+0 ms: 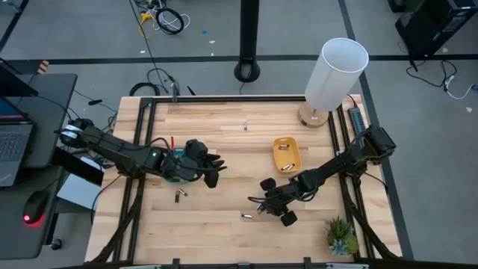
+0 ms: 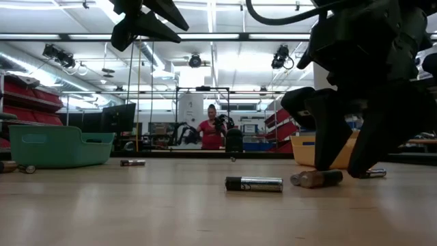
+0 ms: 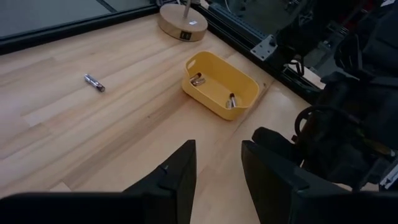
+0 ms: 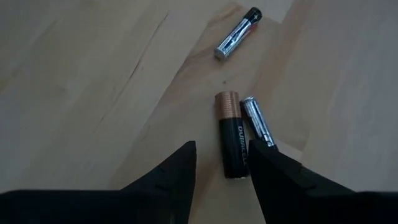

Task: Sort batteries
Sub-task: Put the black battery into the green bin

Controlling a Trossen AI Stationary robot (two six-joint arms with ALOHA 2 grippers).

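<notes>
My left gripper [image 1: 211,169] hangs over bare table to the right of the green tray [image 2: 58,147], fingers parted, empty. My right gripper [image 4: 222,177] is low at the table, jaws apart, holding nothing. The black cell [image 4: 232,144] lies just ahead between my fingertips, long axis pointing away from me, a thin silver cell [image 4: 258,122] touching its side. Another cell [image 4: 237,33] lies farther off.

Pale matt wood table [image 4: 93,93]; glossy black-and-copper battery [image 4: 231,134]; smooth yellow plastic tray [image 3: 239,99].
</notes>
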